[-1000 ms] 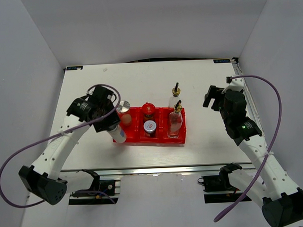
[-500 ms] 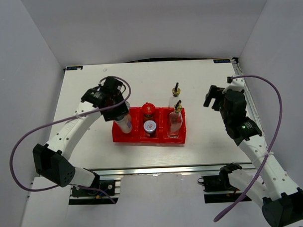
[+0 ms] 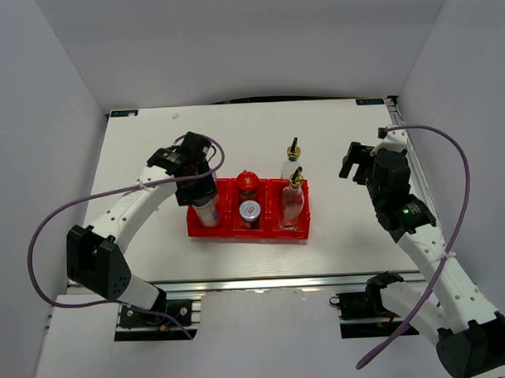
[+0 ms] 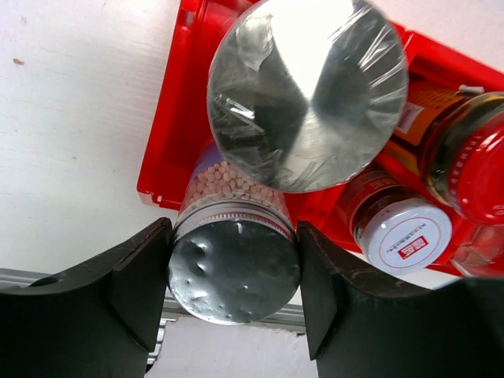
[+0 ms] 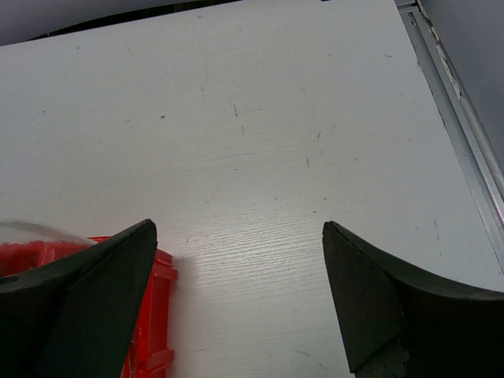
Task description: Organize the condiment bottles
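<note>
Fingers [image 4: 134, 287] of the left gripper [image 3: 199, 193] are clamped on either side of a silver cylinder [image 4: 235, 268], whose clear wall shows white beads behind the metal end. That cylinder sits at the lower end of the left compartment of the red tray [image 3: 271, 232], just left of centre in the overhead view; whether it touches the tray floor cannot be told. A second silver cylinder [image 4: 307, 90] stands just beyond it in the same compartment, its shiny top filling the upper middle of the left wrist view. The middle compartment holds the red-lidded jar [image 3: 248, 182] above and the short jar [image 3: 250, 211], pale-lidded, below. One glass bottle [image 3: 293, 201] stands in the right compartment; the other glass bottle [image 3: 292, 158] stands on the table [image 3: 151, 126] just above the tray. The right gripper [image 3: 357, 163] hangs at the right of the frame, well apart from the tray, its fingers [image 5: 87, 299] spread wide over the table.
</note>
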Available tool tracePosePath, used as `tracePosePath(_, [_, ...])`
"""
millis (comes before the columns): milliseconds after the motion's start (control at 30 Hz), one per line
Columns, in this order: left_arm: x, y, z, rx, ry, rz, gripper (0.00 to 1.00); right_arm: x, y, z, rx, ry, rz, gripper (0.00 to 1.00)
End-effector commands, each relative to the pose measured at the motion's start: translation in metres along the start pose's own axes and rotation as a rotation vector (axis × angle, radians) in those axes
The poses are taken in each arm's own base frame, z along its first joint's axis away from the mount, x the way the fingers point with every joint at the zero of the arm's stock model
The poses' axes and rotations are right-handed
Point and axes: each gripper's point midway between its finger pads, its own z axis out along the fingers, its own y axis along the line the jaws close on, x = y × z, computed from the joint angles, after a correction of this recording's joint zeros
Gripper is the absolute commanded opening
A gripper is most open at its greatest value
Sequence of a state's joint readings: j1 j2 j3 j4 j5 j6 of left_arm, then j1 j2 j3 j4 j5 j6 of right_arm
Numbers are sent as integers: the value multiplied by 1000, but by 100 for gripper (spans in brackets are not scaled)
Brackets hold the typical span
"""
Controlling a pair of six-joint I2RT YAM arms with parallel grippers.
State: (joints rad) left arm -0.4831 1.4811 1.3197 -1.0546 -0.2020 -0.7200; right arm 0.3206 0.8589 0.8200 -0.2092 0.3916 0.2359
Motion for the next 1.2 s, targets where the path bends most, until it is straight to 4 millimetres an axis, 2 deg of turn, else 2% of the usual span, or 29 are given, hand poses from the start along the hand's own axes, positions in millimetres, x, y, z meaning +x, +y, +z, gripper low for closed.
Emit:
tracePosePath(0, [-1, 1, -8, 22, -12, 7, 66, -8, -3, 1, 23, -27, 9, 89])
tracePosePath(33, [2, 3, -10, 14, 0, 11, 74, -7, -5, 1, 30, -23, 7, 90])
tracePosePath(167, [-5, 4, -21, 25, -32, 8, 92, -9, -6, 0, 34, -28, 6, 89])
tracePosePath(267, [-10, -2, -29, 57, -51, 1, 98, -10, -6, -2, 33, -32, 5, 89])
tracePosePath(333, [-14, 1, -35, 44, -61, 2, 98, -11, -7, -4, 30, -36, 2, 89])
tracePosePath(433, [-32, 7, -53, 9, -134, -10, 98, -13, -8, -6, 30, -43, -7, 89])
tracePosePath(500, [-61, 14, -76, -29, -254, -38, 98, -15, -11, -7, 43, -50, -24, 89])
tracePosePath(533, [-84, 33, -86, -136, -376, -83, 98, -17, -13, -7, 55, -54, -24, 89])
tracePosePath(600, [-117, 35, -114, -132, -540, -179, 98, -17, -18, -8, 82, -51, -30, 89])
tracePosePath(667, [-144, 50, -133, -191, -714, -248, 98, -17, -21, -8, 99, -48, -31, 89])
tracePosePath(700, [-159, 49, -134, -182, -793, -293, 98, -17, -21, -8, 103, -45, -32, 89])
tracePosePath(767, [-176, 69, -126, -246, -827, -315, 98, -13, -24, -5, 111, -31, -34, 89])
tracePosePath(800, [-184, 76, -116, -268, -832, -336, 98, -12, -24, -3, 105, -24, -33, 89])
tracePosePath(833, [-192, 97, -102, -334, -825, -369, 98, -8, -29, 1, 122, -4, -35, 89])
tracePosePath(867, [-193, 107, -96, -363, -826, -360, 98, -8, -32, 3, 129, 3, -30, 89])
tracePosePath(900, [-194, 122, -79, -389, -842, -380, 98, -5, -35, 5, 137, 15, -26, 89])
tracePosePath(933, [-193, 131, -85, -381, -879, -402, 98, -2, -43, 9, 167, 30, -10, 90])
tracePosePath(967, [-203, 132, -90, -328, -944, -409, 98, 2, -52, 10, 210, 37, -1, 89])
tracePosePath(1000, [-199, 134, -90, -306, -972, -395, 98, 5, -61, 12, 249, 37, 8, 89])
tracePosePath(1033, [-173, 145, -61, -336, -947, -357, 98, 3, -70, 17, 286, 18, 20, 89])
tracePosePath(1067, [-165, 151, -80, -310, -1012, -333, 98, 4, -76, 19, 308, 14, 24, 89])
tracePosePath(1100, [-169, 145, -92, -223, -1107, -348, 98, 5, -81, 18, 339, 9, 35, 89])
tracePosePath(1133, [-144, 153, -64, -226, -1087, -305, 98, 4, -81, 18, 340, 3, 50, 89])
tracePosePath(1167, [-135, 158, -80, -199, -1159, -295, 98, 3, -80, 18, 337, -6, 71, 89])
